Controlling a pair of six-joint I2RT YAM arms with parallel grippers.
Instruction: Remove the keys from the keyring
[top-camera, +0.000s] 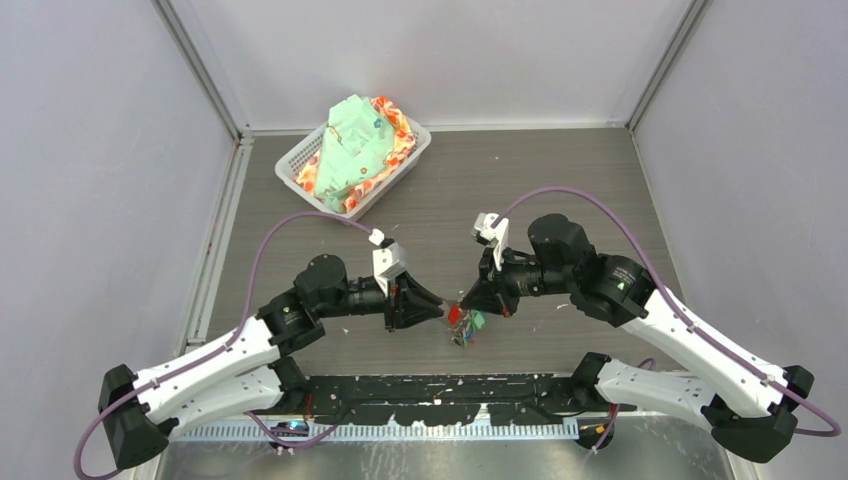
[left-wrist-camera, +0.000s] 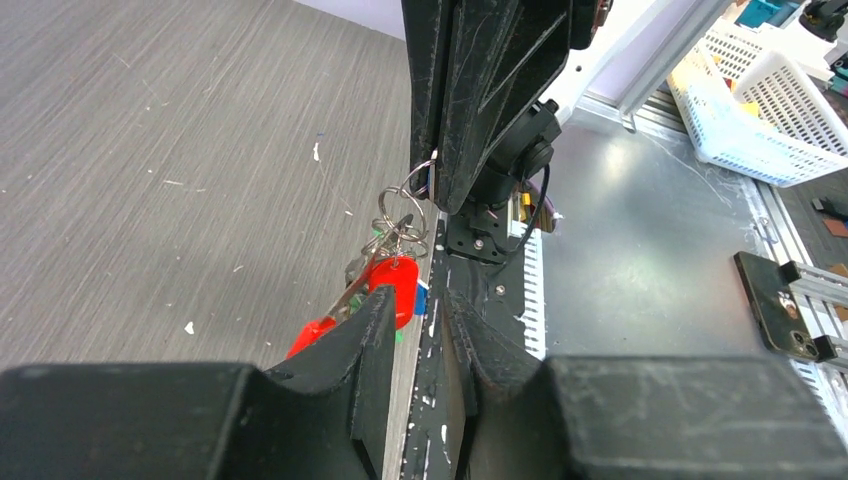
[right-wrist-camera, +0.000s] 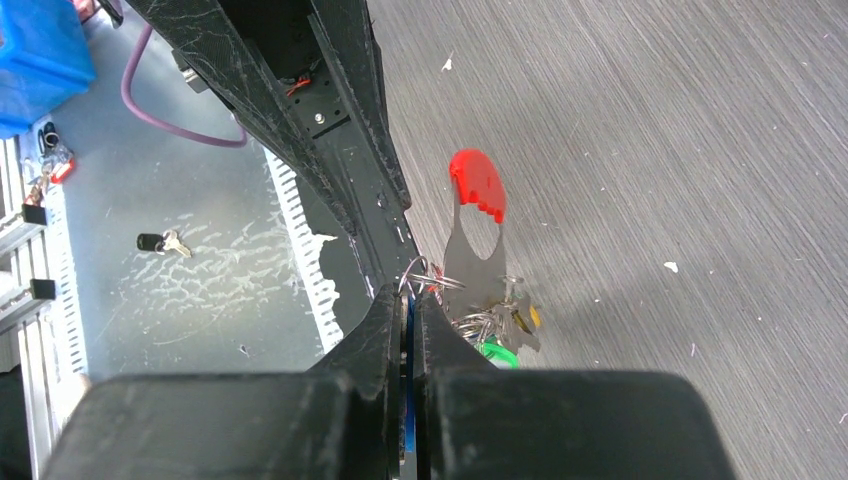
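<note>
The keys hang in a bunch between my two grippers near the table's front edge. My right gripper is shut on a blue key tag, and the thin keyring comes out at its tips. Below hang the dark grey fob, the red curved strip, a green tag and silvery keys. In the left wrist view the right gripper holds the rings up, with a red tag underneath. My left gripper is slightly open and empty, right beside the bunch.
A white basket with a green cloth stands at the back left. The black rail runs along the table's front edge. On the metal bench beyond lie a loose key, a phone and another white basket.
</note>
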